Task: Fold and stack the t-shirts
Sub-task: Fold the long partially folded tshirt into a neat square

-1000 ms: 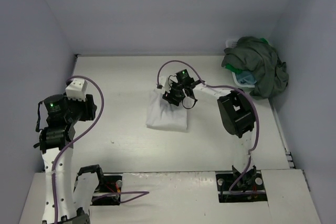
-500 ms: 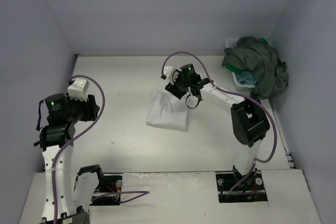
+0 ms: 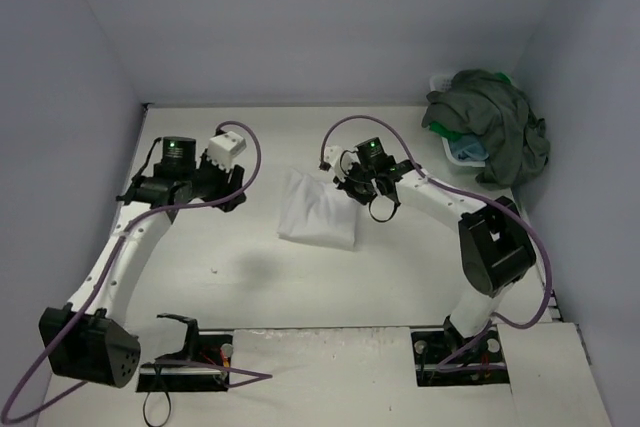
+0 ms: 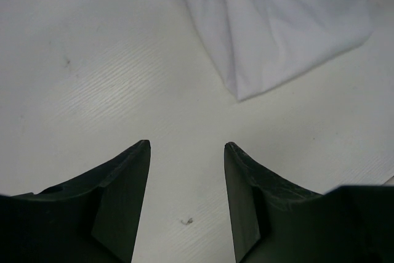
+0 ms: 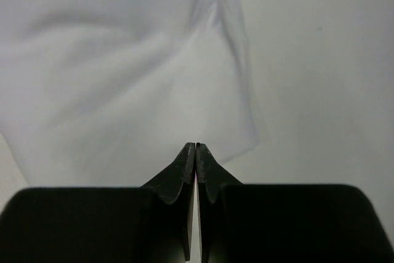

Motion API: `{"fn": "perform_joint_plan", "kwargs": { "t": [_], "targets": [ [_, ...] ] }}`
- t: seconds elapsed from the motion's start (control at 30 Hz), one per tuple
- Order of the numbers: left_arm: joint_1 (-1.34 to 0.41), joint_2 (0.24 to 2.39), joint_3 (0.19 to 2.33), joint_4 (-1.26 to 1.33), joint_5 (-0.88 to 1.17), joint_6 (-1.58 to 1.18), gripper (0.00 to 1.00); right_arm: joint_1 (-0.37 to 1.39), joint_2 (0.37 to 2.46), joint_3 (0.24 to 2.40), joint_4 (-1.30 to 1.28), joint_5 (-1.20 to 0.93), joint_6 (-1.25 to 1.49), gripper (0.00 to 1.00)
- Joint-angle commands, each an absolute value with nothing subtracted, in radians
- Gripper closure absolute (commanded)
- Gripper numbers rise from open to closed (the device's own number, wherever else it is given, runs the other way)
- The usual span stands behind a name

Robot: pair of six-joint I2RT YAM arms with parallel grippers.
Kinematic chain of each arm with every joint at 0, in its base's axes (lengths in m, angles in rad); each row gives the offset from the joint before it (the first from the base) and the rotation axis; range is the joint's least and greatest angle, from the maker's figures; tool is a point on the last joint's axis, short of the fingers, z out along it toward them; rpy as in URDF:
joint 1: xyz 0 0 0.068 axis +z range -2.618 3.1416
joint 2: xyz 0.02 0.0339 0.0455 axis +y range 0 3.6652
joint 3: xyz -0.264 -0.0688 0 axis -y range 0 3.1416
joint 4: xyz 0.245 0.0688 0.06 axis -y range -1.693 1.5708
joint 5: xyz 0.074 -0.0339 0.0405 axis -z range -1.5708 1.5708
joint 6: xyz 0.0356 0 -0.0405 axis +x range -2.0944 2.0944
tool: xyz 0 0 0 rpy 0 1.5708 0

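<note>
A folded white t-shirt (image 3: pixel 316 213) lies flat in the middle of the table; it also shows as the white t-shirt (image 5: pixel 123 78) and the white t-shirt (image 4: pixel 277 23) in the two wrist views. My right gripper (image 3: pixel 352 185) hovers at its far right corner. Its jaws are pressed together over the cloth edge with no cloth between them, as the right gripper (image 5: pixel 196 146) shows. My left gripper (image 3: pixel 233 190) is open above bare table, left of the shirt, and the left gripper (image 4: pixel 186 146) holds nothing. A dark olive-grey t-shirt (image 3: pixel 495 127) is heaped at the back right over green (image 3: pixel 438 128) and light blue (image 3: pixel 468 151) cloth.
A white slatted basket (image 3: pixel 440 81) stands under the heap of shirts in the back right corner against the walls. Grey walls close the table at the left, back and right. Purple cables loop from both arms. A small dark speck (image 4: pixel 184 220) lies on the table.
The left arm has swung from the left edge out towards the white shirt. The right gripper has shut and shifted right, from over the shirt to its far right corner.
</note>
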State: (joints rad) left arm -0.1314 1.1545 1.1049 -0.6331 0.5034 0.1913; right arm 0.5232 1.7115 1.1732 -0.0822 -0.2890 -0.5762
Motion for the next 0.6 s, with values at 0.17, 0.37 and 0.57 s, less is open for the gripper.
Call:
{"fn": "perform_joint_plan", "kwargs": {
  "t": [0.17, 0.37, 0.57],
  "targets": [
    [-0.31, 1.288, 1.187, -0.393, 0.515, 0.183, 0.56, 0.499, 1.773, 1.135, -0.095, -0.394, -0.557, 1.0],
    [-0.382, 1.387, 1.184, -0.29, 0.512, 0.195, 0.64, 0.483, 1.827, 1.141, -0.092, -0.406, -0.56, 1.0],
    [-0.393, 1.447, 1.18, -0.223, 0.528, 0.189, 0.66, 0.466, 1.847, 1.137, -0.089, -0.413, -0.558, 1.0]
  ]
}}
